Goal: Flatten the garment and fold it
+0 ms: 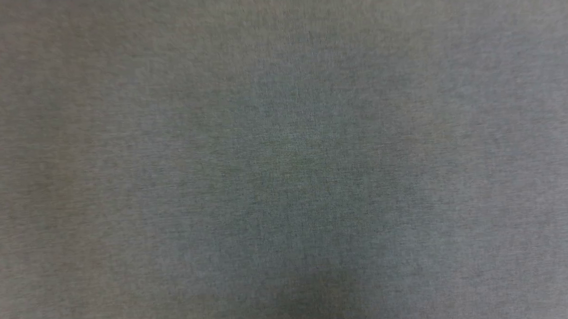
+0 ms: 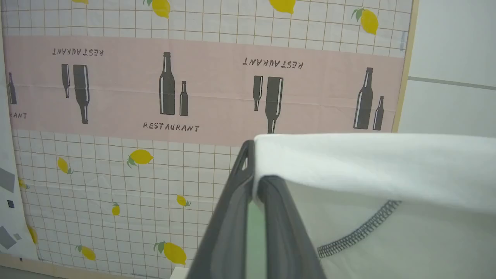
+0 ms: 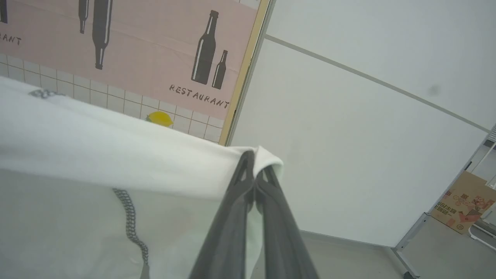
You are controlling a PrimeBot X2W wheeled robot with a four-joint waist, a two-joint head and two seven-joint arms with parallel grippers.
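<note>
Two closed grips hold the garment (image 2: 368,166) aloft: left gripper (image 2: 255,170) and right gripper (image 3: 254,170) each pinch its top edge, cloth hanging between, in front of the lemon-print backdrop (image 2: 116,174). Prob. spreading step: keep grips level, edge taut, then lower evenly to avoid creases.

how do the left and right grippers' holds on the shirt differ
From the left gripper the garment runs rightward in its view; from the right gripper it runs leftward. Cloth laps past the right gripper's fingertips; the left gripper's outer finger is bare. Both are shut on the garment's edge.
</note>
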